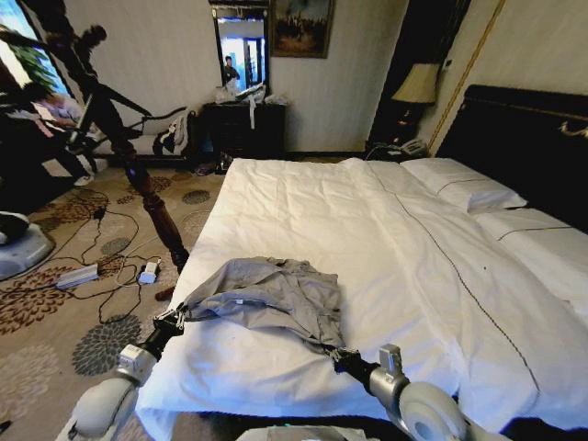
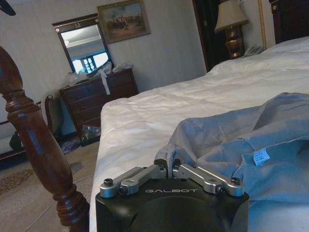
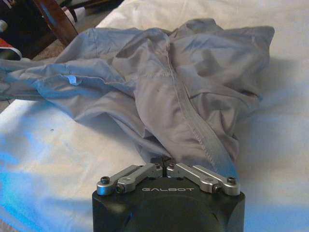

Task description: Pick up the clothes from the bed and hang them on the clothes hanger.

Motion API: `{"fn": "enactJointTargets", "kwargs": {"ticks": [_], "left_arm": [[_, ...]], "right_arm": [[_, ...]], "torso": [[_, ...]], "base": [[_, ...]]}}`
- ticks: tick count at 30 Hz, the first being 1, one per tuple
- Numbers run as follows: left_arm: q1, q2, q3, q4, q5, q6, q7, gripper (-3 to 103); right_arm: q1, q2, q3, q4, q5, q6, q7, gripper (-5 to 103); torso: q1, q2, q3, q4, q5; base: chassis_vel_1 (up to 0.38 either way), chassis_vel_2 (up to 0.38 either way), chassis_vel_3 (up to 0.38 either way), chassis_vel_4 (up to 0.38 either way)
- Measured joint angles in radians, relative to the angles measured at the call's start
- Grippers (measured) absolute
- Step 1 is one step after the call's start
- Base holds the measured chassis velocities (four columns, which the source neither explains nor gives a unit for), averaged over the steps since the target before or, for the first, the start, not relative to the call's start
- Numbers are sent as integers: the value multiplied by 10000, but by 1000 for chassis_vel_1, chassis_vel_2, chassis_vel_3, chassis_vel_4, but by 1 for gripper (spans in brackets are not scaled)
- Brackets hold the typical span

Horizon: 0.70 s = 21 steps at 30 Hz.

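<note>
1. One bed point(image 1: 303, 211) fills the middle of the head view, with wrinkled white sheets, a thin dark stripe and a black headboard point(image 1: 524, 138) at the right.
2. Two white pillows point(image 1: 464, 184) lie by the headboard, one beyond the other.
3. One piece of clothes point(image 1: 266, 294), a grey-blue shirt, lies crumpled on the near part of the bed, close to the foot edge.
4. The left gripper point(image 1: 176, 319) sits at the shirt's left end, at the bed's near left corner. In the left wrist view its fingers point(image 2: 181, 170) are drawn together on a bunched fold of the fabric.
5. The right gripper point(image 1: 338, 356) sits at the shirt's near right edge. In the right wrist view its fingers point(image 3: 177, 167) meet tip to tip, just at the fabric's edge.
6. One small light label point(image 2: 261, 157) shows inside the shirt.
7. One turned dark wooden post point(image 1: 152, 207) stands on the patterned carpet just left of the bed.
8. One dark dresser point(image 1: 243, 129) stands against the far wall, with one mirror point(image 1: 242, 46) above it.
9. One lamp point(image 1: 418, 84) stands beside the headboard.
</note>
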Motion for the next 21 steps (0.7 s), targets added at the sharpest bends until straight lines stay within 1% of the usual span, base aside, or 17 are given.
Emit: {"fn": "enactJointTargets", "kwargs": {"ticks": [2, 4, 5, 6, 8, 9, 11, 12, 13, 15, 16, 17, 18, 19, 20, 21], "left_arm": [[-20, 8, 23, 28, 1, -22, 2, 0], [-28, 10, 29, 36, 1, -25, 3, 0], [-53, 16, 54, 64, 1, -35, 4, 0], [-67, 21, 69, 76, 1, -38, 5, 0], [-77, 25, 77, 84, 1, -40, 6, 0], [-97, 35, 95, 104, 1, -42, 6, 0], [-123, 52, 111, 130, 1, -42, 6, 0], [-144, 62, 119, 147, 1, -42, 6, 0], [-144, 62, 119, 147, 1, -42, 6, 0], [-204, 87, 151, 198, -4, -42, 6, 0], [-226, 92, 167, 217, -6, -43, 6, 0], [-226, 92, 167, 217, -6, -43, 6, 0], [-245, 96, 189, 240, -6, -43, 6, 0], [-282, 105, 234, 283, -7, -42, 6, 0], [-313, 108, 269, 314, -4, -43, 6, 0], [-313, 108, 269, 314, -4, -43, 6, 0]], "right_arm": [[-76, 24, 95, 59, -21, 192, -151, 7], [-83, 32, 112, 65, -19, 250, -194, 7], [-75, 75, 157, 71, 36, 585, -423, 7], [-25, 109, 171, 71, 134, 762, -530, 17], [44, 137, 185, 71, 245, 887, -591, 17], [185, 192, 218, 59, 510, 1041, -633, 27], [356, 256, 264, 29, 860, 1138, -597, 27], [458, 284, 309, 4, 1078, 1156, -504, 38], [458, 284, 309, 4, 1078, 1156, -504, 38], [659, 328, 483, -64, 1899, 1109, 9, 50], [690, 329, 572, -67, 2220, 1018, 273, 50], [690, 329, 572, -67, 2220, 1018, 273, 50], [689, 320, 658, -67, 2496, 924, 513, 50], [636, 284, 780, -47, 2825, 777, 838, 66], [580, 258, 837, -20, 2969, 651, 1038, 66], [580, 258, 837, -20, 2969, 651, 1038, 66]], "torso": [[-1, 0, 0, 0, 0], [-1, 0, 0, 0, 0], [0, 0, 0, 0, 0], [0, 0, 0, 0, -1], [-1, 0, 0, -1, 0], [0, 0, 0, 1, 0], [0, 1, 0, 1, 0], [0, 1, 0, 0, 0], [0, 1, 0, 0, 0], [0, 0, 0, 1, 0], [0, 0, 0, 1, 1], [0, 0, 0, 1, 1], [0, 0, 0, 1, 0], [0, 0, 0, 1, 0], [0, 0, 0, 1, 0], [0, 0, 0, 1, 0]], "base": [[0, 0, 0, 0], [0, 0, 0, 0], [0, 0, 0, 0], [0, 0, 0, 0], [0, 0, 0, 0], [0, 0, 0, 0], [0, 0, 0, 0], [0, 0, 0, 0], [0, 0, 0, 0], [0, 0, 0, 0], [0, 0, 0, 0], [0, 0, 0, 0], [0, 0, 0, 0], [0, 0, 0, 0], [0, 0, 0, 0], [0, 0, 0, 0]]}}
